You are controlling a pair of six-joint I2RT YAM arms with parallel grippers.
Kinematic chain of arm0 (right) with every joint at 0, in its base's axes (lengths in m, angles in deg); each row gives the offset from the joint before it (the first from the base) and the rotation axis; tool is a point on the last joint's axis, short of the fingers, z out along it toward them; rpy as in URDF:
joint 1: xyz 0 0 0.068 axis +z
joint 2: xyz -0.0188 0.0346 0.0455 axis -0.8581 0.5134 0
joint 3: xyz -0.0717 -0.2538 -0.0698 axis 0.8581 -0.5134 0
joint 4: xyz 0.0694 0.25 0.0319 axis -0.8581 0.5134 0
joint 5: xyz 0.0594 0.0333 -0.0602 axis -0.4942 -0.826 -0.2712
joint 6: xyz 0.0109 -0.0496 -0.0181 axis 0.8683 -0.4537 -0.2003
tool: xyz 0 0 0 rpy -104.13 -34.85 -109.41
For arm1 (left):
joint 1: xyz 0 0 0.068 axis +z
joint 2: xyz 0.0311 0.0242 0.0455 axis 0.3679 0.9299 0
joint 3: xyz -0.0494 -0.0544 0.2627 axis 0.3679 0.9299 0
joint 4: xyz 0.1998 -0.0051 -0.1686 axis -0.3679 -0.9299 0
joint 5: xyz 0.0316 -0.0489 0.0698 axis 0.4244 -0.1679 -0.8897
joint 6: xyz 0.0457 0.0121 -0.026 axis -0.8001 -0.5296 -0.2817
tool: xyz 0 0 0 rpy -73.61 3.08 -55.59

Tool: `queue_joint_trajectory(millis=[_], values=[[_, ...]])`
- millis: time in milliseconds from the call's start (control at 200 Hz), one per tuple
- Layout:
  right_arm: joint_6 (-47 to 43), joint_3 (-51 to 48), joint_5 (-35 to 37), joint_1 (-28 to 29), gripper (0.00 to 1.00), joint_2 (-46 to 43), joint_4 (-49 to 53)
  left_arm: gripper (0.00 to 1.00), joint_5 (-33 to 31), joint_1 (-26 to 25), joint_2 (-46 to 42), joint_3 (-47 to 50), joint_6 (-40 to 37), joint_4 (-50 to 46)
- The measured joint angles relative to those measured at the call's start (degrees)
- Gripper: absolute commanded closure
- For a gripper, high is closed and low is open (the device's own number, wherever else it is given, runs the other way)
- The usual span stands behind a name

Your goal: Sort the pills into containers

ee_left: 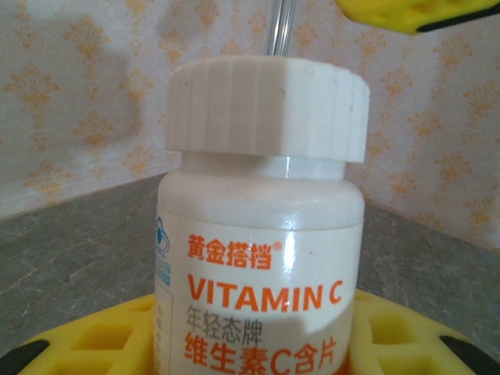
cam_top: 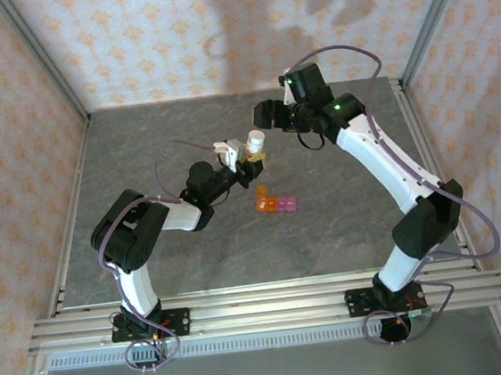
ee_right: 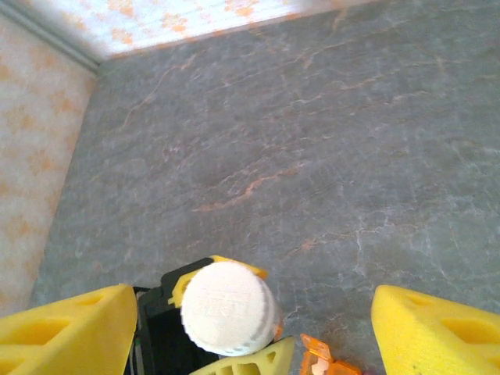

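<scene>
A white Vitamin C bottle (ee_left: 262, 258) with a ribbed white cap (ee_right: 230, 307) stands upright, and my left gripper (cam_top: 249, 159) is shut on its body; the yellow fingers (ee_left: 101, 336) flank it low down. My right gripper (cam_top: 268, 114) hovers just above and behind the cap, open, its yellow pads (ee_right: 70, 332) spread wide on either side without touching it. The containers (cam_top: 276, 204), a short strip of orange-to-pink cells, lie on the table just in front of the bottle; an orange cell (ee_right: 328, 366) peeks in at the bottom of the right wrist view. Some whitish pills show in that cell.
The grey marbled table (cam_top: 166, 151) stretches bare to the left and back. Patterned walls (cam_top: 172, 34) close it in on three sides. Metal rails (cam_top: 263, 307) run along the near edge by the arm bases.
</scene>
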Motion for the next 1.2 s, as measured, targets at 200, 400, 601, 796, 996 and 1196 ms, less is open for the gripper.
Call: queue_joint_trajectory(millis=[200,400,601,796,996,1196], values=[[-8.1,5.1,-5.2,0.0,0.28,5.6,5.0,1.00,0.9,0.0,0.0,0.0,0.0,0.0],[-10.6,5.1,-7.6,0.0,0.32,7.5,7.6,1.00,1.1,0.0,0.0,0.0,0.0,0.0],[-11.1,5.1,-8.9,0.0,0.33,7.5,7.7,1.00,1.1,0.0,0.0,0.0,0.0,0.0],[-11.3,5.1,-10.1,0.0,0.34,7.6,7.7,1.00,1.1,0.0,0.0,0.0,0.0,0.0],[-11.2,5.1,-11.0,0.0,0.39,7.9,7.7,1.00,1.1,0.0,0.0,0.0,0.0,0.0],[-11.2,5.1,-11.5,0.0,0.46,8.9,7.7,1.00,1.1,0.0,0.0,0.0,0.0,0.0]])
